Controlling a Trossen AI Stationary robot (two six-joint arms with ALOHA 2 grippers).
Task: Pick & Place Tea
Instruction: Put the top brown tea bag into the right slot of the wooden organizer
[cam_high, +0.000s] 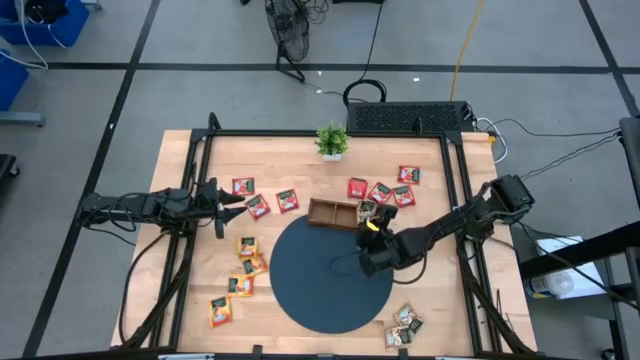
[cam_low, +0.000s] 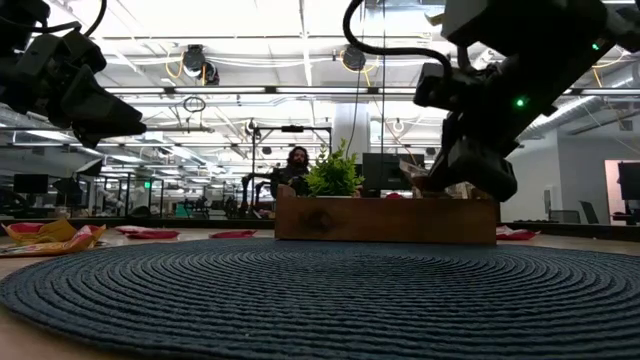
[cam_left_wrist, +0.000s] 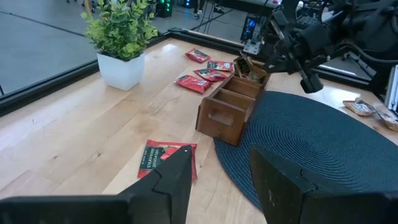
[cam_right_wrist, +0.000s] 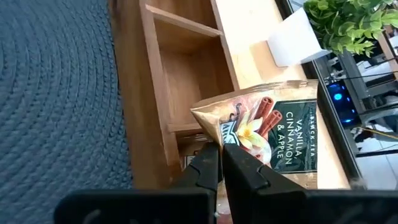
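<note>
Right gripper (cam_right_wrist: 219, 163) pinches a pale green-white vanilla-cinnamon tea sachet (cam_right_wrist: 267, 127) over the brown wooden three-compartment tray (cam_high: 335, 213).

In the high view the tray sits just right of centre, at the upper edge of the dark round woven mat (cam_high: 315, 290), the sachet above its right-hand end. Left gripper (cam_high: 226, 197), at centre left, hangs with fingers apart, empty, near red sachets (cam_high: 265, 203); yellow-orange ones (cam_high: 243, 270) lie lower left.

I see one pale tea sachet (cam_right_wrist: 273, 134), printed with cinnamon sticks and a dark green label, pinched upright at its edge over the right end of the wooden tray (cam_high: 335, 212). Red sachets (cam_high: 381, 188) lie flat at upper right and left of centre, yellow-orange sachets (cam_high: 240, 272) at lower left, pale sachets (cam_high: 404, 326) at the bottom right.
</note>
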